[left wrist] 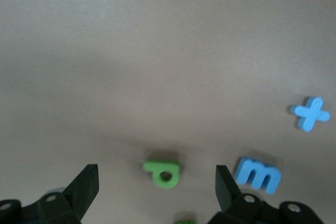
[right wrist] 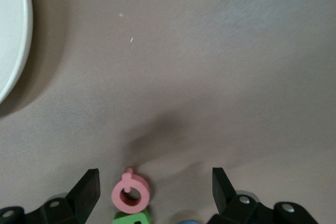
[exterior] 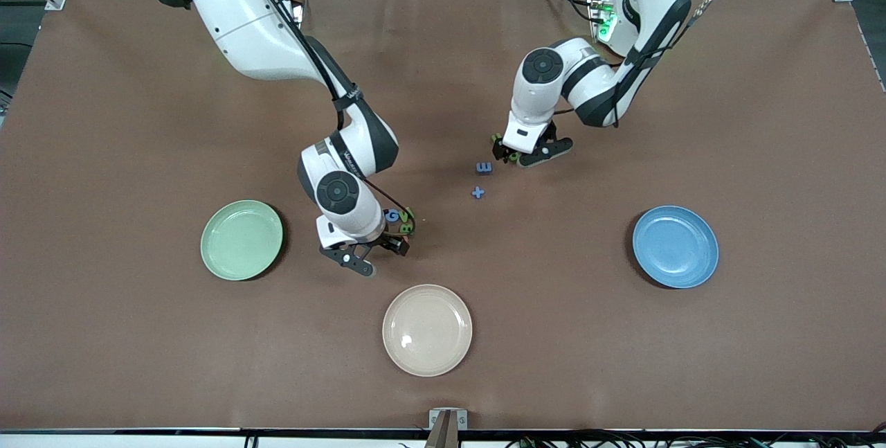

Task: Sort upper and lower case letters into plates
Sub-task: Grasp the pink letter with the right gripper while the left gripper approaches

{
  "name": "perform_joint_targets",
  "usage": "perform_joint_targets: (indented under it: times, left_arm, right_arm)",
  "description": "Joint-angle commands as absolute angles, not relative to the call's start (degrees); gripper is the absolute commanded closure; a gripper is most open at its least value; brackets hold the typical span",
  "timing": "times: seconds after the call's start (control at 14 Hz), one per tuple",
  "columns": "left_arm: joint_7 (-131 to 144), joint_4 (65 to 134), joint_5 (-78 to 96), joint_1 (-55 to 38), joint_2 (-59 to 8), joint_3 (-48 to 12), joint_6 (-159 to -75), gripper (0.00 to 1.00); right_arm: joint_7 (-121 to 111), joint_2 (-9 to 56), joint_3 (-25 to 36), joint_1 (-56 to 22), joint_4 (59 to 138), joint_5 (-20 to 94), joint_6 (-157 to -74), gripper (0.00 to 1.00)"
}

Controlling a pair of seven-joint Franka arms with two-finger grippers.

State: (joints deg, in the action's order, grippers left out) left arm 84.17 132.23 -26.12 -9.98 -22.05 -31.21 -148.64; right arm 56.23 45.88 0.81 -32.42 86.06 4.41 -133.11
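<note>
No letters lay in the pale green plate [exterior: 241, 240] or blue plate [exterior: 675, 246]; both pincers, left pincer [exterior: 524, 155] and right pincer [exterior: 372, 253], hung wide open over letters on the tabletop [exterior: 138, 122].

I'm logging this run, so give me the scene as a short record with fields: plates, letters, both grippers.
plates: pale green plate, blue plate and beige plate, all empty
loose letters: blue m, blue plus sign, green p, pink Q, other green and blue letters
left gripper: jaws open, low over green p
right gripper: jaws open, low over pink Q
sorted so far: none
</note>
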Motion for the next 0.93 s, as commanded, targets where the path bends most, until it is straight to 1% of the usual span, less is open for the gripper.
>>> perform_joint_targets:
  times: [0.0, 0.14, 0.29, 0.64, 0.79, 0.86]
  left_arm:
    - [87.1, 128.59, -29.27, -10.28, -25.66, -31.2, -148.71, 0.02]
    - [87.1, 128.5, -29.35, -10.28, -26.01, -31.2, -148.62, 0.03]
    - [87.01, 128.67, -30.58, -10.02, -27.07, -31.2, -148.62, 0.03]
    - [86.4, 129.46, -31.38, -9.84, -28.04, -31.2, -148.27, 0.02]
    - [86.31, 129.9, -31.38, -9.67, -27.95, -31.2, -148.01, 0.02]
    - [86.31, 130.25, -31.38, -9.58, -27.95, -31.2, -148.01, 0.02]
  right_arm:
    - [58.88, 49.21, 1.5, -33.92, 82.09, 2.38, -132.45, 0.1]
    - [58.89, 49.57, 1.49, -34.28, 82.09, 0.8, -132.45, 0.17]
    - [58.97, 49.57, 1.41, -34.45, 82.09, 0.79, -132.45, 0.22]
    - [60.91, 49.48, 1.41, -35.6, 82.09, 0.79, -132.36, 0.27]
    - [60.73, 49.48, 1.41, -35.68, 82.09, 0.62, -132.28, 0.34]
    - [60.56, 49.48, 1.41, -35.6, 82.09, 0.62, -132.28, 0.4]
